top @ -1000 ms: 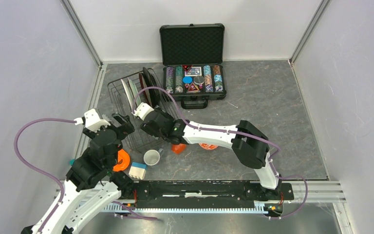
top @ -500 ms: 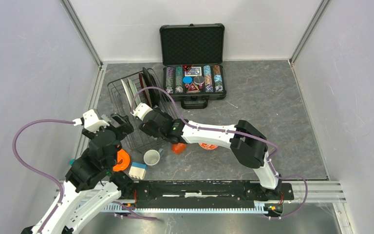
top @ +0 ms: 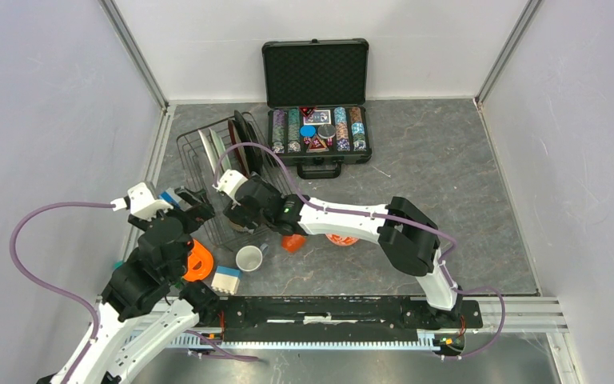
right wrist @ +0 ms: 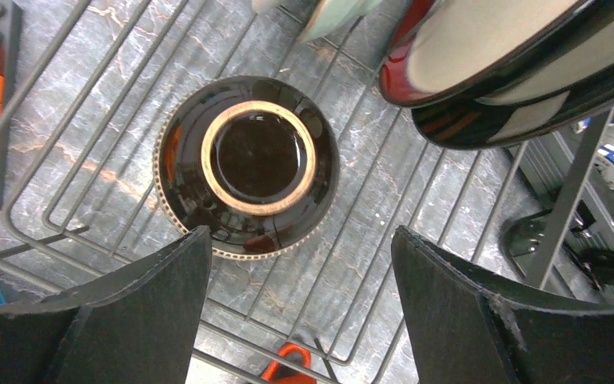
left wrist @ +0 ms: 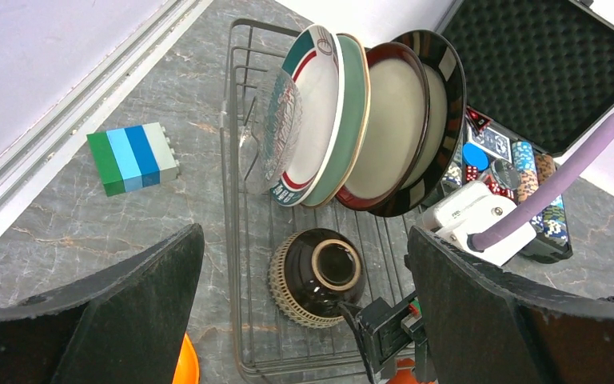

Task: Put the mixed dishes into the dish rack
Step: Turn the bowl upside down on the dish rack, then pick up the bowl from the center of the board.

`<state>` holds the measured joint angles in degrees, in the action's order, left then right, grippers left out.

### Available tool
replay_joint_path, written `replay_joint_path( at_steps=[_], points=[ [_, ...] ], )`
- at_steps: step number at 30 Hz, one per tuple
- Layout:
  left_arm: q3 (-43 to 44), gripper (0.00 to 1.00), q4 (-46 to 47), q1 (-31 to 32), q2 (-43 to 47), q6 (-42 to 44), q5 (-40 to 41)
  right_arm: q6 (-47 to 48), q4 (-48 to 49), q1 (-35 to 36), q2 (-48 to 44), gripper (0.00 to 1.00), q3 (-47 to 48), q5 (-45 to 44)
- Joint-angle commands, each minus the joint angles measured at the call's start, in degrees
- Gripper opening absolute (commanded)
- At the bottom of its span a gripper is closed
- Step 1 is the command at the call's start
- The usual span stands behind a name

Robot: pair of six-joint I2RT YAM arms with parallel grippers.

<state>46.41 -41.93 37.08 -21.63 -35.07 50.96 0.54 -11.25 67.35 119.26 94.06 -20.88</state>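
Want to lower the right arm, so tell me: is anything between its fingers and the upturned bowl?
Nothing visible. The right gripper hangs open directly over the bowl, bottom-up on the dish rack floor; the plates stand off to one side.

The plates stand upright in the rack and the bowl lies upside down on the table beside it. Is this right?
No. The bowl lies upside down inside the rack, near the upright plates; the left wrist view shows it.

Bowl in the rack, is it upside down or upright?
Upside down: the bowl shows its foot ring up, rim on the dish rack.
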Motion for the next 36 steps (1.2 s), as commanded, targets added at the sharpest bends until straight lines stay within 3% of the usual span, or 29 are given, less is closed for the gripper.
replay_joint_path(
  at_steps=[1, 8, 11, 15, 20, 26, 31, 36],
  points=[
    [2.22, 1.0, 0.1, -0.34, 0.11, -2.02, 1.65, -1.15, -0.17, -0.7, -1.05, 0.86, 0.43, 4.86],
    [0.89, 1.0, 1.34, -0.34, -0.94, -0.71, -1.76, -9.35, 7.89, -5.05, -6.61, 0.74, -6.99, 16.38],
    [0.02, 1.0, 2.66, -0.34, -2.51, 0.64, -6.07, -14.19, 17.98, -7.38, -11.9, 0.67, -15.44, 23.63],
    [0.04, 1.0, 3.62, -0.34, -5.08, 1.72, -10.81, -19.0, 29.77, -9.58, -20.76, 0.61, -26.84, 25.13],
    [-1.3, 0.98, 9.7, -0.34, -7.14, 5.7, -22.92, -20.24, 33.05, -11.34, -32.88, 0.58, -37.29, 14.08],
    [-2.81, 1.0, 15.76, -0.34, -16.84, 7.34, -40.76, -18.54, 33.86, -11.98, -51.69, 0.57, -51.56, -4.45],
    [-2.3, 1.0, 15.74, -0.34, -26.9, 7.91, -47.43, -15.6, 29.14, -14.36, -61.18, 0.67, -55.99, -13.43],
    [-2.96, 1.0, 16.16, -0.51, -33.78, 6.1, -43.73, -15.11, 24.67, -18.25, -64.04, 0.75, -56.68, -13.49]
  ],
)
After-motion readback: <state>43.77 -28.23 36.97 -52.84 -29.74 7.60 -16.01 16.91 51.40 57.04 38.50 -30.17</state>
